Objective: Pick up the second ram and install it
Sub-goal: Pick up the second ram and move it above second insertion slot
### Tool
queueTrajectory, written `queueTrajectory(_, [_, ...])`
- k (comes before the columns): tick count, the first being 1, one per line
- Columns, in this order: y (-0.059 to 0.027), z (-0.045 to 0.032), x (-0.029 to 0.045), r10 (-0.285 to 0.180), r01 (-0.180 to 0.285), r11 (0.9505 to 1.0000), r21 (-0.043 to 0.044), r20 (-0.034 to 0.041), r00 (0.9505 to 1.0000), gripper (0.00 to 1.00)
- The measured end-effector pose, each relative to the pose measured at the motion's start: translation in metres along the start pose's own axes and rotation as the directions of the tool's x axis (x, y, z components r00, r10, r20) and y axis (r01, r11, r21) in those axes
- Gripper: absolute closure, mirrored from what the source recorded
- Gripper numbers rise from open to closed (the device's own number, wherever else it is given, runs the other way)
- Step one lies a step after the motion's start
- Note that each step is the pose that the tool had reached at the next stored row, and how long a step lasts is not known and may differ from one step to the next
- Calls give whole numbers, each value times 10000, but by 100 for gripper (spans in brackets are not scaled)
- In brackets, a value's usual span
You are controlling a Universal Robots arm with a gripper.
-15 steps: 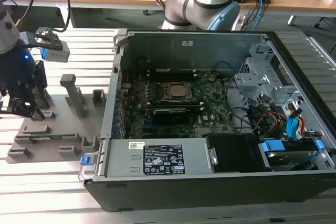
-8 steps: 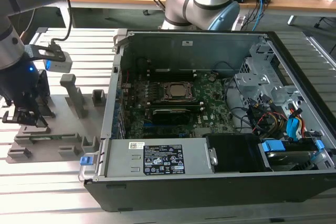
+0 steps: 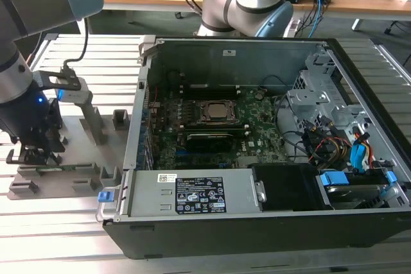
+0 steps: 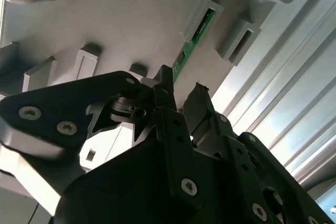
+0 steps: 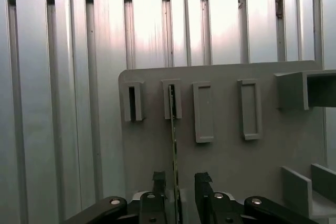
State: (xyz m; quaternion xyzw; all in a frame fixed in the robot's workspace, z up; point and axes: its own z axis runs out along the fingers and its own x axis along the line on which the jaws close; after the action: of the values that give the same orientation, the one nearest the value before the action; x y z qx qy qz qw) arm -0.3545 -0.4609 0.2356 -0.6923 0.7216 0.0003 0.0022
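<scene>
First wrist view, end effector (image 5: 180,178) straddling ram (image 5: 172,129)

ribbed metal table (image 5: 63,103) (dull sheen), matt grey plastic holder plate (image 5: 226,171), green circuit-board second ram (image 4: 198,29), matt black tool (image 5: 180,178)

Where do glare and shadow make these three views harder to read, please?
In the first wrist view, the ridged metal table glares white, and the second ram shows as a thin dark edge; in the second wrist view, the gripper is a backlit dark mass against bright slats; in the exterior view, the computer case shades its own interior.
</scene>
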Motion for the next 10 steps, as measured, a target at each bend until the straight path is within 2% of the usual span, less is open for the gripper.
queueTrajectory(3, [23, 80, 6, -168, 168, 9999, 0, 1, 9999, 64])
queueTrajectory(6, [40, 105, 8, -414, 414, 9991, -3, 1, 9991, 64])
queueTrajectory(10, [43, 119, 7, -412, 412, 9991, -2, 2, 9991, 64])
